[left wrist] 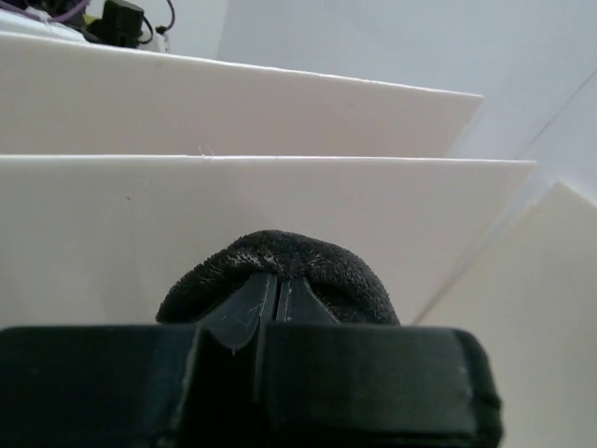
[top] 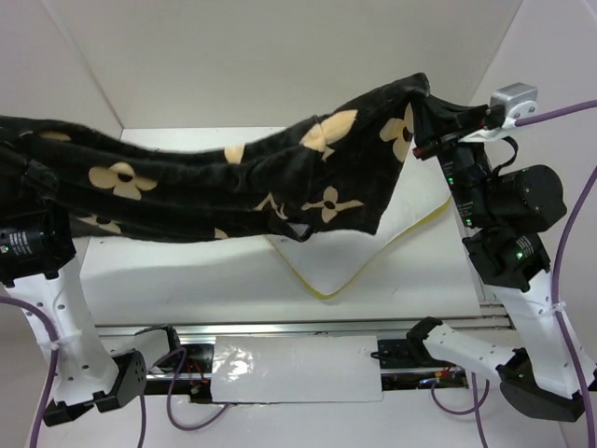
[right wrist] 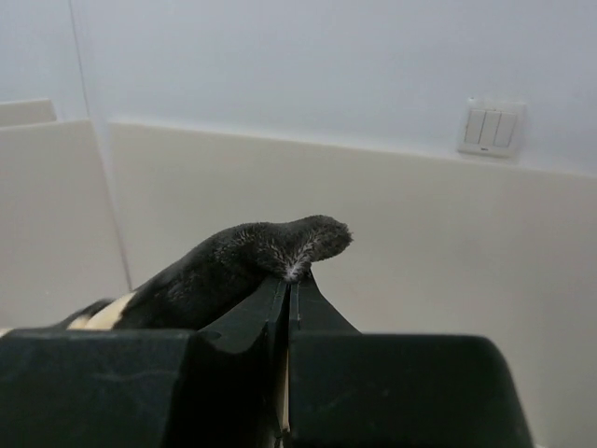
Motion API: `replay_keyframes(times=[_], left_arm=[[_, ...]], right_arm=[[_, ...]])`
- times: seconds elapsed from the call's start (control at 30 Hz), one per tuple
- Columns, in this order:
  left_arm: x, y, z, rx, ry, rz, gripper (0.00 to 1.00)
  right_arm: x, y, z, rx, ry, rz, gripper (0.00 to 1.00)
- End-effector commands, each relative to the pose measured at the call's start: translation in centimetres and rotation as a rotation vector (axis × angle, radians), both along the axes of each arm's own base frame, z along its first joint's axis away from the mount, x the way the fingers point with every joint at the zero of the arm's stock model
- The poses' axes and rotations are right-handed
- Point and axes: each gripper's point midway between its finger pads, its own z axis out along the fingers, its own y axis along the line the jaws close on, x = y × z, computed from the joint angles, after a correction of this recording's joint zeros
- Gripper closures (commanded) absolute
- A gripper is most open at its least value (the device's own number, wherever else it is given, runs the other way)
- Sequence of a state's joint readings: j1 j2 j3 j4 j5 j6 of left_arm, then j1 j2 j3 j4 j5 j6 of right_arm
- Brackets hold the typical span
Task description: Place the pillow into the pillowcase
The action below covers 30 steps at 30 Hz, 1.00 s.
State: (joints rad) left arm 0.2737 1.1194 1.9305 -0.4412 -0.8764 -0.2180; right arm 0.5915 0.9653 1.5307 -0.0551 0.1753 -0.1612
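Pillowcase: dark and fuzzy with tan flowers; it hung in the air, stretched from side to side above the table; its left end was cut off by the picture's edge
Pillow: white with a yellow edge; it lay on the table under the pillowcase; only one corner showed
Left jaws: pressed together, pinching a fold of the pillowcase; from above the cloth hid them
Right jaws: pressed together, pinching the pillowcase's high right corner
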Motion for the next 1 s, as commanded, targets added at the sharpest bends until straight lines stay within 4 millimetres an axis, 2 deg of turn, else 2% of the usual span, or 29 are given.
replay_keyframes(times=[0.0, 0.03, 0.1, 0.13, 0.17, 0.2, 0.23, 0.27, 0.3, 0.33, 0.37, 0.4, 0.43, 0.47, 0.5, 0.53, 0.57, 0.6, 0.63, 0.67, 0.73, 0.77, 0.8, 0.83, 0.87, 0.9, 0.93, 0.97], left_arm=[[1.5, 1.6, -0.4, 0.015, 0.085, 0.084, 1.00], [1.7, 1.8, -0.1, 0.018, 0.079, 0.097, 1.00], [4.0, 2.6, -1.0, 0.012, 0.132, 0.110, 1.00], [5.2, 3.0, -1.7, 0.009, 0.147, 0.110, 1.00], [7.8, 3.6, -3.4, 0.004, 0.208, 0.100, 1.00], [9.3, 4.1, -4.7, -0.006, 0.248, 0.098, 1.00], [11.0, 4.4, -5.8, -0.018, 0.269, 0.086, 1.00], [12.8, 4.8, -7.2, -0.040, 0.282, 0.081, 1.00], [16.5, 5.5, -10.4, -0.069, 0.358, 0.052, 1.00], [18.6, 5.7, -12.1, -0.090, 0.389, 0.024, 1.00], [20.3, 5.9, -12.9, -0.123, 0.357, 0.008, 1.00], [22.0, 6.1, -14.9, -0.152, 0.389, -0.010, 1.00], [25.0, 6.9, -19.0, -0.193, 0.455, -0.009, 1.00], [26.4, 7.1, -19.6, -0.227, 0.413, -0.009, 1.00], [27.6, 7.4, -21.1, -0.248, 0.424, -0.007, 1.00], [28.4, 7.5, -23.2, -0.283, 0.454, -0.002, 1.00], [30.5, 7.8, -25.8, -0.309, 0.473, -0.011, 1.00], [31.4, 7.8, -27.4, -0.341, 0.463, -0.015, 1.00], [32.1, 7.8, -28.8, -0.361, 0.467, -0.020, 1.00], [33.0, 7.4, -30.6, -0.376, 0.484, -0.025, 1.00], [34.0, 7.2, -32.5, -0.398, 0.482, -0.052, 1.00], [34.4, 6.7, -32.7, -0.394, 0.480, -0.063, 1.00], [35.5, 6.0, -33.1, -0.385, 0.482, -0.104, 1.00], [35.7, 6.0, -33.0, -0.379, 0.481, -0.115, 1.00], [36.2, 5.4, -33.5, -0.379, 0.492, -0.126, 1.00], [36.7, 4.2, -33.6, -0.368, 0.514, -0.162, 0.80], [37.1, 3.5, -34.0, -0.349, 0.549, -0.194, 0.64], [37.2, 2.9, -32.5, -0.321, 0.537, -0.212, 0.47]], right_arm=[[2.0, 1.4, -1.6, -0.041, 0.071, 0.000, 1.00], [3.4, 1.6, -2.3, -0.039, 0.097, -0.034, 1.00], [5.4, 1.8, -3.7, -0.044, 0.145, -0.085, 1.00], [7.2, 2.5, -5.0, -0.048, 0.183, -0.108, 1.00], [8.4, 2.7, -5.9, -0.051, 0.205, -0.135, 1.00], [9.7, 2.3, -7.1, -0.048, 0.245, -0.201, 1.00], [12.2, 3.1, -9.8, -0.081, 0.308, -0.247, 1.00], [13.4, 3.1, -10.1, -0.065, 0.313, -0.287, 1.00], [15.0, 2.1, -10.8, -0.058, 0.329, -0.350, 1.00], [16.5, 1.3, -11.7, -0.052, 0.350, -0.414, 1.00], [19.7, 2.0, -14.9, -0.098, 0.405, -0.443, 1.00], [21.8, 0.5, -15.3, -0.095, 0.415, -0.492, 1.00], [23.8, 0.0, -16.6, -0.091, 0.435, -0.517, 1.00], [27.6, 0.6, -21.1, -0.137, 0.497, -0.544, 1.00], [29.8, -0.6, -21.0, -0.114, 0.481, -0.572, 1.00], [31.7, -0.8, -22.6, -0.116, 0.489, -0.588, 1.00], [35.0, -0.4, -26.9, -0.144, 0.517, -0.604, 1.00], [36.5, -0.7, -26.4, -0.134, 0.479, -0.631, 1.00], [37.8, -1.1, -27.5, -0.138, 0.468, -0.652, 1.00], [39.7, -0.7, -30.2, -0.178, 0.453, -0.674, 1.00], [41.1, 0.3, -29.5, -0.180, 0.371, -0.680, 0.98], [41.5, 0.3, -29.6, -0.193, 0.345, -0.690, 0.91], [42.3, 1.3, -29.5, -0.217, 0.312, -0.685, 0.81], [42.4, 2.0, -29.9, -0.224, 0.323, -0.684, 0.49], [42.5, 1.6, -30.3, -0.227, 0.344, -0.712, 0.29], [42.4, 1.4, -31.0, -0.253, 0.379, -0.722, 0.10], [41.9, 1.7, -31.5, -0.259, 0.401, -0.721, 0.00], [41.5, 1.5, -31.6, -0.272, 0.416, -0.720, 0.00]])
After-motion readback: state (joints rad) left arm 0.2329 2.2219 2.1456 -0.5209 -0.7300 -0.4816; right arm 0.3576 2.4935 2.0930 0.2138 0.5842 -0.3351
